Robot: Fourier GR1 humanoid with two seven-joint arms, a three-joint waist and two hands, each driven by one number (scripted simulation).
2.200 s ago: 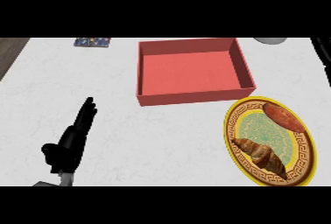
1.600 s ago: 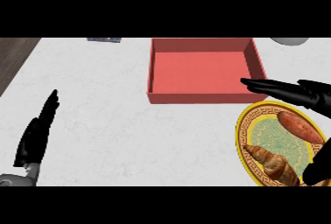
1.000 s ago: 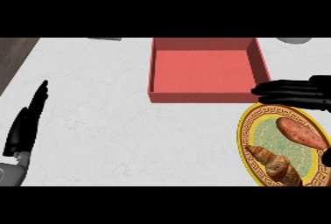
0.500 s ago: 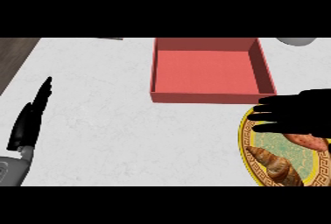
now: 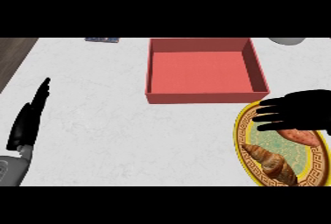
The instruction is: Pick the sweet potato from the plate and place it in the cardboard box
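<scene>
1. Head view is all you get. Your right hand (image 5: pixel 304 109) comes in from the right edge and sits over the top part of the plate (image 5: pixel 243 131), fingers reaching left and a little bent, spread over the plate's upper rim.
2. Hand state: the fingers are not wrapped round anything, so read it as open, nothing gripped.
3. The sweet potato (image 5: pixel 298 136) lies on the plate directly under and just below your right hand's fingers; its upper end is hidden by the hand, so whether they touch it you can't tell.
4. A croissant (image 5: pixel 270 161) lies on the same plate, further below the hand, just beside the sweet potato. Not your target.
5. The cardboard box (image 5: pixel 202 65), red inside and with nothing in it, sits up and left of the right hand, its near right corner close to the fingertips and the plate rim.
6. Your left hand (image 5: pixel 29 120) rests at the far left of the counter (image 5: pixel 110 131), fingers straight and pointing up, well apart from everything.
7. Progress: early. The reach looks about done; the grasp isn't made, and lift, carry to the box and release are all left.
</scene>
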